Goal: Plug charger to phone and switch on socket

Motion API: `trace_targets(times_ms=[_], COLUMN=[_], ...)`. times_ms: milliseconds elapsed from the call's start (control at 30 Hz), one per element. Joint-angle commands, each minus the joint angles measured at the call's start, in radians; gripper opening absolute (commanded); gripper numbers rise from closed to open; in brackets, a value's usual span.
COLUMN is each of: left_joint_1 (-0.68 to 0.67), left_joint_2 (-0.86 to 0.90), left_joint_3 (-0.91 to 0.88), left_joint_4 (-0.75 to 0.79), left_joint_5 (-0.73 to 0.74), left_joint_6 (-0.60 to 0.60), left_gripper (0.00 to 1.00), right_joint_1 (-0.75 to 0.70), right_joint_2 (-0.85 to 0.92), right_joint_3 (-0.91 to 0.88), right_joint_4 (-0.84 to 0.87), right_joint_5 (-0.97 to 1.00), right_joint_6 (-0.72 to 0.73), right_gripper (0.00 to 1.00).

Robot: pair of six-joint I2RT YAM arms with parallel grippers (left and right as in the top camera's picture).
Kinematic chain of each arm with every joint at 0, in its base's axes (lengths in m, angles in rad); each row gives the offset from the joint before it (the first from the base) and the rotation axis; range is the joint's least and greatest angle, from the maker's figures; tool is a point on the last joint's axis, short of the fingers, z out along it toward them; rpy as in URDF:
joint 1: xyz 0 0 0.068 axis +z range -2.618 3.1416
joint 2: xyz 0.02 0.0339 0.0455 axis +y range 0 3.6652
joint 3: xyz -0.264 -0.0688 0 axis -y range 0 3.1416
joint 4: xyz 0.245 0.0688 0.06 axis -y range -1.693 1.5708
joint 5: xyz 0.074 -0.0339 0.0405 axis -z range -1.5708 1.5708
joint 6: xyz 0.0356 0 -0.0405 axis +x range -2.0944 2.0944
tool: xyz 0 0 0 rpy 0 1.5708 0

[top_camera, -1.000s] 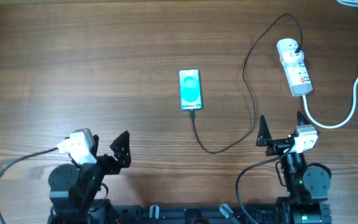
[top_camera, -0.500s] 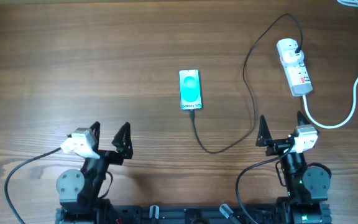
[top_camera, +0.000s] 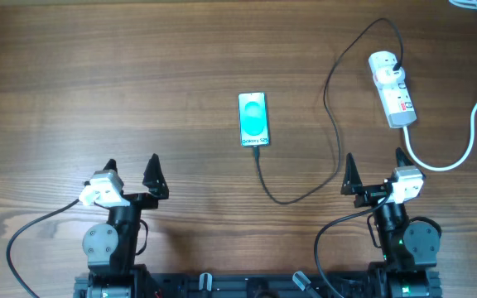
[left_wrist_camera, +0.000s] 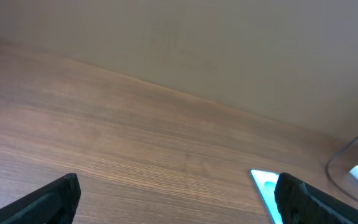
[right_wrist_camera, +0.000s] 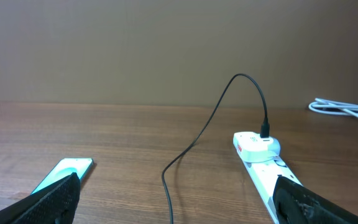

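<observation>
Phone (top_camera: 252, 118) lies flat on the bench (top_camera: 98, 66) with its blue-green screen lit. The charger (top_camera: 335, 124) is a thin black wire. One end sits right at the near end of the phone and seems to touch it. I cannot tell if it is pushed all the way in. From there the wire loops off to the right of the phone and runs to the socket (top_camera: 393, 99), where its black plug (top_camera: 398, 60) is stuck in. The socket lies well to the right of the phone. A thick white cord (top_camera: 462, 153) runs off from it.

My left pincer (top_camera: 131, 171) is nearer to me than the phone, off to its left. It is spread wide with nothing in it. My right pincer (top_camera: 375, 168) is nearer to me too, off to the phone's right, and it is also spread wide with nothing in it.

I think the plugging part looks done, or nearly. So the job now is to bring my left pincer to rest. I cannot tell if the switch is on or off. Next, I guess my right pincer stays still where it is.

The white strip on the phone says "Galaxy". The rest is too small to read, and so are the marks on the socket.
</observation>
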Motion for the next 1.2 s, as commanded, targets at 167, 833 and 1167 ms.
trace_targets(times_ms=[167, 833, 1167], left_joint_1=[0.006, 0.006, 0.006], left_joint_2=[-0.010, -0.010, -0.010], left_joint_3=[-0.006, -0.006, -0.006], left_joint_4=[-0.008, -0.008, -0.005], left_joint_5=[-0.011, -0.049, -0.049], left_joint_6=[0.185, 0.275, 0.277], left_gripper=[1.00, 1.00, 1.00], right_joint_1=[0.004, 0.004, 0.004], right_joint_2=[-0.009, -0.009, -0.009], right_joint_3=[-0.001, -0.001, -0.001], right_joint_4=[0.002, 0.002, 0.002], right_joint_5=[0.010, 0.010, 0.010], right_joint_6=[-0.018, -0.017, -0.018], right_gripper=[1.00, 1.00, 1.00])
